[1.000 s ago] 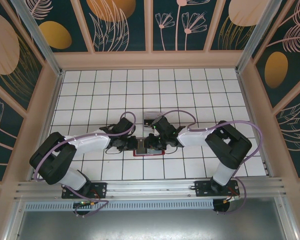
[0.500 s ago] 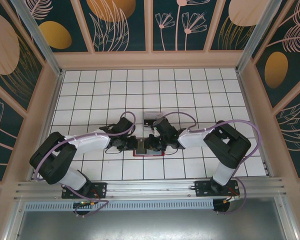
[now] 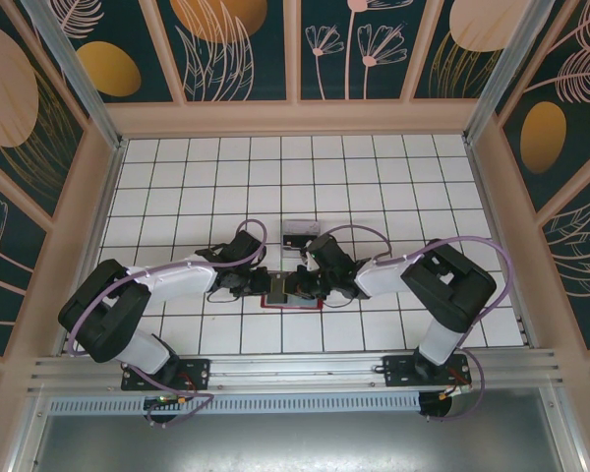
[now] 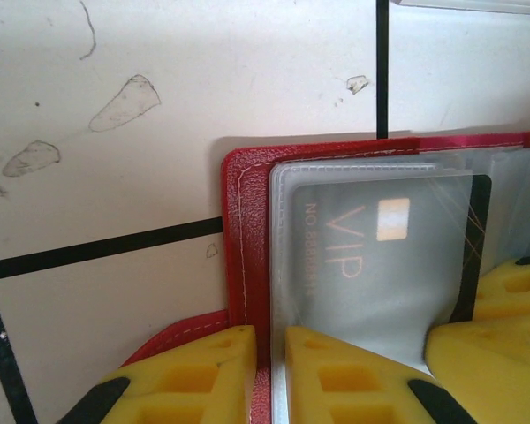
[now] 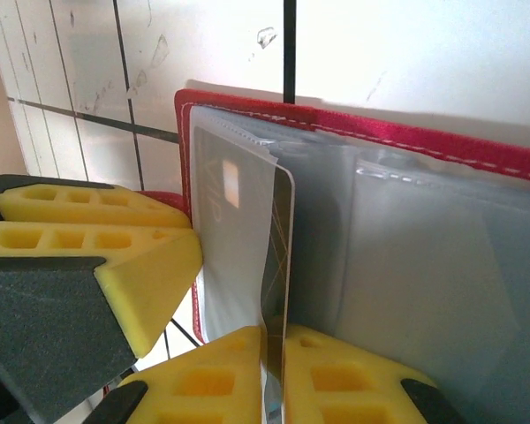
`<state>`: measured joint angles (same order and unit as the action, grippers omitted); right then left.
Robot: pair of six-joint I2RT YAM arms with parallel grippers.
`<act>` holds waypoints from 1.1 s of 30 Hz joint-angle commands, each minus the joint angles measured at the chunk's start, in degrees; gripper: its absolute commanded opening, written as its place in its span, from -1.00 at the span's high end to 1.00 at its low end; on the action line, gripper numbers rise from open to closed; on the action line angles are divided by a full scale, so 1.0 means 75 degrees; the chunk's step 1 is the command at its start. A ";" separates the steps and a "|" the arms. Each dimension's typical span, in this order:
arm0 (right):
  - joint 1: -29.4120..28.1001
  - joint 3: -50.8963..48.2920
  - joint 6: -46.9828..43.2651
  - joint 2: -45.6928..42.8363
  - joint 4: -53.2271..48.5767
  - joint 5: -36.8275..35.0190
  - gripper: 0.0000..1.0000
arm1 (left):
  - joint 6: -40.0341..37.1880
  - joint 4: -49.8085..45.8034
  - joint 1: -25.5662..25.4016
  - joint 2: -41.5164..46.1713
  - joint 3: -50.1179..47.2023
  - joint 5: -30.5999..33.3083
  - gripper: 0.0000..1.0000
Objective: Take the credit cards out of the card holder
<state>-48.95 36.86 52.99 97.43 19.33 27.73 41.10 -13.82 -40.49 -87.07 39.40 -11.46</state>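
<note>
At the near middle of the table (image 3: 374, 177), the holder (image 4: 246, 265) lies open between your two wrists. Your right gripper (image 5: 274, 340) has just drawn its pads together and now pinches one edge of the VIP card (image 5: 238, 221). Whether a leaf of clear sleeve is caught with it, you cannot tell. That wrist has also slid slightly nearer, uncovering the clear box (image 3: 300, 233) on its far side. By my reading the grasp is made and the pull-out comes next. Your left gripper (image 4: 268, 343) has not moved. It is clamped on the holder's red cover at its left edge, pinning it down. Both forearms lie low and reach inward, one from each side, fingertips almost meeting over the holder.
</note>
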 commanded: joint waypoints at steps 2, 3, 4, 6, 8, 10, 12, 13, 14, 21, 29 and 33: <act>-0.0037 -0.0232 0.0181 -0.0338 0.0234 0.0229 0.75 | -0.0065 -0.0454 0.0019 -0.0385 -0.0167 0.0251 0.63; -0.0036 -0.0255 0.0188 -0.0358 0.0250 0.0218 0.75 | -0.0066 -0.0465 0.0011 -0.0385 -0.0167 0.0254 0.63; -0.0036 -0.0279 0.0188 -0.0391 0.0278 0.0217 0.75 | -0.0059 -0.0465 0.0014 -0.0381 -0.0166 0.0251 0.63; -0.0036 -0.0296 0.0207 -0.0431 0.0305 0.0218 0.76 | -0.0056 -0.0477 0.0008 -0.0368 -0.0169 0.0256 0.63; -0.0044 -0.0318 0.0205 -0.0479 0.0327 0.0206 0.79 | -0.0054 -0.0486 0.0008 -0.0357 -0.0155 0.0251 0.62; -0.0042 -0.0334 0.0200 -0.0507 0.0317 0.0189 0.85 | -0.0044 -0.0499 0.0008 -0.0346 -0.0158 0.0257 0.61; -0.0038 -0.0355 0.0198 -0.0538 0.0288 0.0172 0.90 | -0.0052 -0.0512 0.0011 -0.0333 -0.0144 0.0263 0.61; -0.0037 -0.0374 0.0198 -0.0546 0.0293 0.0165 0.92 | -0.0050 -0.0512 0.0008 -0.0335 -0.0144 0.0272 0.61; -0.0036 -0.0390 0.0191 -0.0567 0.0288 0.0159 0.94 | -0.0044 -0.0524 0.0017 -0.0332 -0.0149 0.0275 0.61; -0.0001 -0.0438 0.0090 -0.0682 -0.0081 -0.0039 0.94 | -0.0011 -0.0571 0.0008 -0.0265 -0.0191 0.0310 0.61; 0.0122 -0.0497 -0.0048 -0.0906 -0.0445 -0.0137 0.94 | 0.0051 -0.0594 0.0008 -0.0116 -0.0306 0.0345 0.61; 0.0163 -0.0476 -0.0153 -0.0992 -0.0765 -0.0181 0.92 | 0.0105 -0.0560 0.0010 -0.0077 -0.0347 0.0322 0.60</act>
<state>-48.18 34.04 53.69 91.35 17.34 27.75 41.19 -13.58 -40.49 -86.76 39.13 -11.27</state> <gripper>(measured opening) 0.053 0.197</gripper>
